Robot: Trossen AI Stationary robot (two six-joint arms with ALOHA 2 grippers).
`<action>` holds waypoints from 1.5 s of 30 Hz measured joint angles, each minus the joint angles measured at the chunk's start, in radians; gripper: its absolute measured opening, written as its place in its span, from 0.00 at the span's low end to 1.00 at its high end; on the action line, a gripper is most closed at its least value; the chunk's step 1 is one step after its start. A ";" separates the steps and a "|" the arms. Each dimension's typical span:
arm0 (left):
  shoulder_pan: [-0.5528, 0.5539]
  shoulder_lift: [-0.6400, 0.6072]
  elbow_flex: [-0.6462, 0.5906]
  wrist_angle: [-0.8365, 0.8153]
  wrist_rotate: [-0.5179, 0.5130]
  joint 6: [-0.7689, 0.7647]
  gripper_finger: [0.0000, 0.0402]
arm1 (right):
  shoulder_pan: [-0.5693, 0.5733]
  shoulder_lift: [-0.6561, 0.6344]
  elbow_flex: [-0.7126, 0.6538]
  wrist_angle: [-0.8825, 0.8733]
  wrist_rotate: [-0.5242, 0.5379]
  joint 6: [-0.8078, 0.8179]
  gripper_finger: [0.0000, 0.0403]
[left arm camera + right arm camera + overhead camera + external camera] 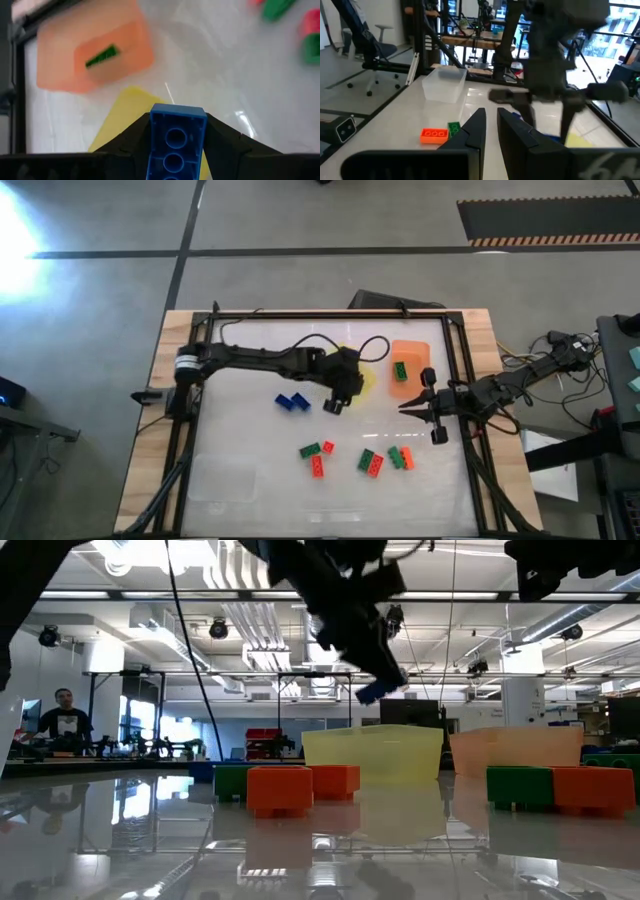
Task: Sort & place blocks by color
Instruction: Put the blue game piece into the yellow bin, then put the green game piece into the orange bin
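left gripper (176, 150), centre frame, clamps 1 blue block (175, 137) above yellow tray (125, 107); right gripper (432, 420) closed, empty; risk: off-centre release drops block outside tray.

Glossy white desk (250, 440) with pale wood edges; shiny studded plastic blocks (371, 463); translucent plastic orange tray (410, 358).

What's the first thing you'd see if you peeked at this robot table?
The left gripper is shut on a blue block, carrying it in the air above the yellow tray. Beside that sits the orange tray with one green block inside. The right gripper waits shut, next to the orange tray.
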 joint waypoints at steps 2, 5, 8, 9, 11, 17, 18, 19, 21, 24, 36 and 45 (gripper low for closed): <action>0.022 0.025 -0.001 0.001 0.000 0.016 0.33 | 0.000 0.000 0.000 -0.001 0.000 0.002 0.09; 0.049 0.056 -0.002 0.007 0.000 0.021 0.33 | 0.000 0.000 0.000 -0.004 0.000 0.008 0.09; 0.067 0.075 -0.002 0.008 0.000 0.022 0.33 | 0.000 0.001 0.000 -0.004 0.000 0.009 0.09; 0.071 0.078 -0.002 0.009 0.000 0.021 0.33 | 0.000 0.001 0.000 -0.004 0.000 0.010 0.09; 0.079 0.079 -0.008 0.011 0.000 0.021 0.33 | 0.000 0.001 0.000 -0.004 0.000 0.011 0.09; 0.088 0.079 -0.014 0.014 0.000 -0.006 0.40 | 0.000 0.001 0.000 -0.006 0.000 0.021 0.09; 0.088 0.079 -0.014 0.014 0.000 -0.007 0.41 | 0.000 0.001 0.000 -0.007 0.000 0.021 0.09; 0.088 0.079 -0.014 0.013 0.000 -0.008 0.43 | 0.000 0.001 0.000 -0.007 0.000 0.021 0.09; 0.088 0.079 -0.014 0.013 0.000 -0.008 0.46 | 0.000 0.002 0.000 -0.007 0.000 0.021 0.09; 0.089 0.079 -0.014 0.016 0.000 -0.008 0.50 | 0.000 0.002 0.000 -0.007 0.000 0.021 0.09; 0.008 -0.053 -0.024 0.010 -0.001 -0.130 0.52 | 0.000 0.010 0.000 -0.033 0.004 0.119 0.09; -0.163 -0.202 -0.185 0.222 -0.064 -0.191 0.52 | 0.000 0.132 -0.006 -0.047 0.017 0.239 0.09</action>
